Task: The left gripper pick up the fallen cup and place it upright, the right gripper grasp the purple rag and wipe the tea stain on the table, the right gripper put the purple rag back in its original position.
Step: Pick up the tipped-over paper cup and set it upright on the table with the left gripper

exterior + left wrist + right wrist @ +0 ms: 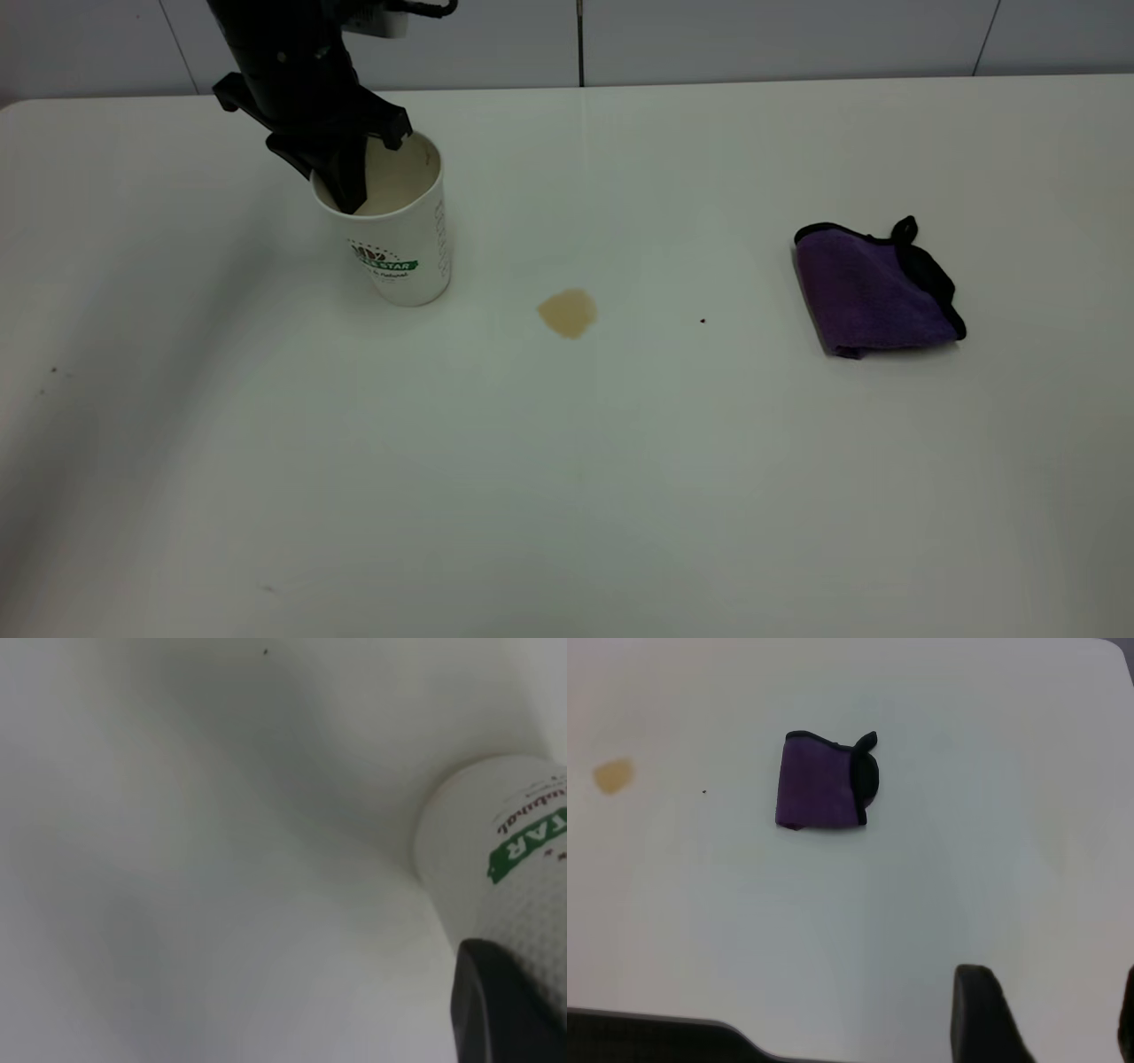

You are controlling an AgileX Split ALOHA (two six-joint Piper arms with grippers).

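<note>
The cup (399, 239) stands upright on the table (567, 487) at the back left, its green banner facing me. My left gripper (337, 190) comes down on its rim, one finger inside the stained mouth and one outside, shut on the cup wall. In the left wrist view a black finger (496, 1010) lies against the cup (496, 842). The tea stain (568, 312) lies to the right of the cup. The purple rag (873, 292) lies folded at the right. My right gripper (1054, 1014) is open and empty, far from the rag (819, 784) and stain (613, 774); it is outside the exterior view.
A tiny black speck (702, 321) sits between the stain and the rag. The table's far edge meets a pale panelled wall (709, 35). In the right wrist view a dark strip (656, 1036) marks the table's edge.
</note>
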